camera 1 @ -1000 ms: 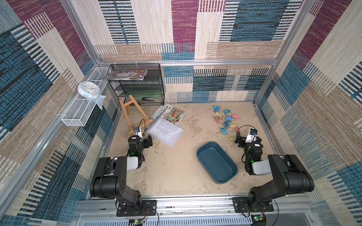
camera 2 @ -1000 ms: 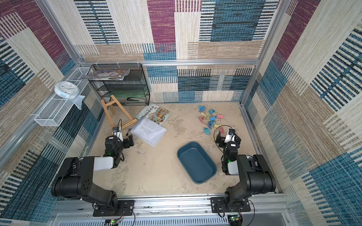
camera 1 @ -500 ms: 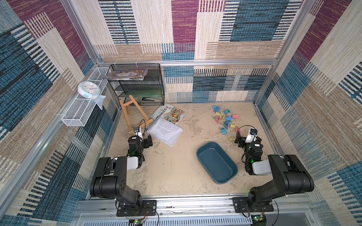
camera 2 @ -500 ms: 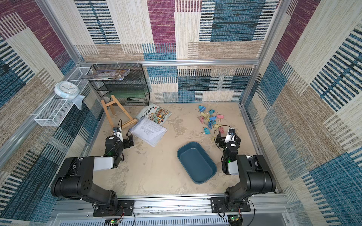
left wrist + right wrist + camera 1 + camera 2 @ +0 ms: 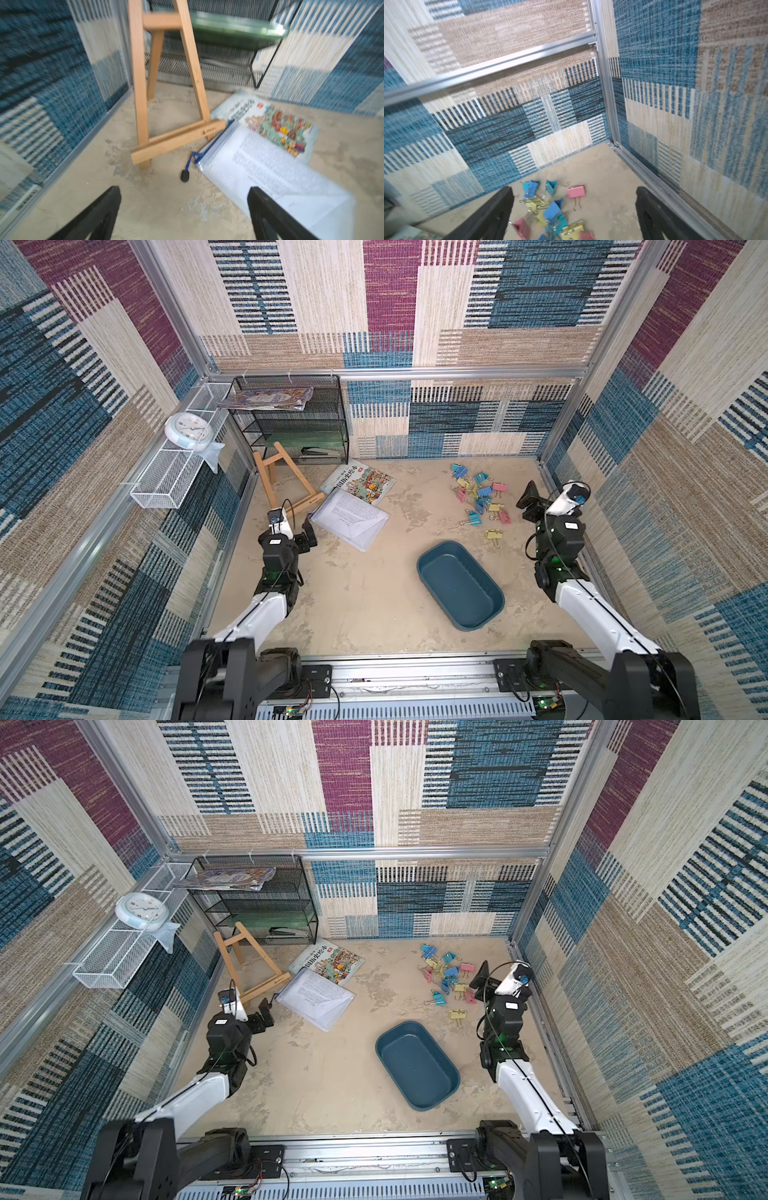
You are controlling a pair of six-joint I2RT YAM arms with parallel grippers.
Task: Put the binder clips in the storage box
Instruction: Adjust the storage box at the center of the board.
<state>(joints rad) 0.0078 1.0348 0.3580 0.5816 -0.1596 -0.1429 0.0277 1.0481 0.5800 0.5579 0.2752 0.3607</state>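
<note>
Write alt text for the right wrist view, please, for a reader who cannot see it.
The right gripper, open and empty, hangs over a loose heap of blue, yellow, pink and teal binder clips on the beige table. Behind them, two patterned walls meet at a metal corner post.

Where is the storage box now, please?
In both top views the storage box lies on the right half of the table, nearer the robot than the binder clips.
</note>
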